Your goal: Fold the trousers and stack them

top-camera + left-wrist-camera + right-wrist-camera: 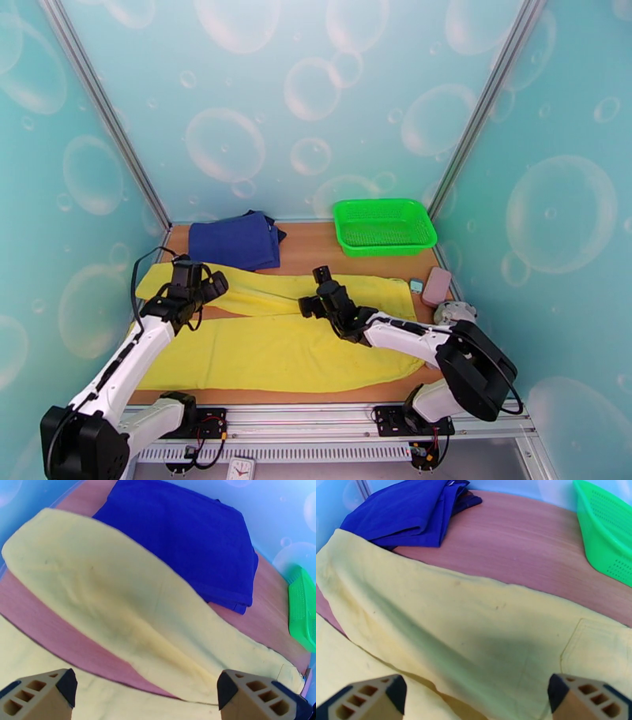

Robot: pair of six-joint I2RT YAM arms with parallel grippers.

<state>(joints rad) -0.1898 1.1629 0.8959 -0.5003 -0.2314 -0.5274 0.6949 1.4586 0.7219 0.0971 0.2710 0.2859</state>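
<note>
Matt cloth, smooth wood, shiny plastic
The trousers (276, 347) and navy garments (235, 239) are thin matt cloth; the table (316, 245) is wood-grained; the basket (387, 249) is perforated plastic.

Bright yellow trousers (276, 343) lay flat and unfolded across the wooden table, both long legs spread slightly apart leftward.
</note>
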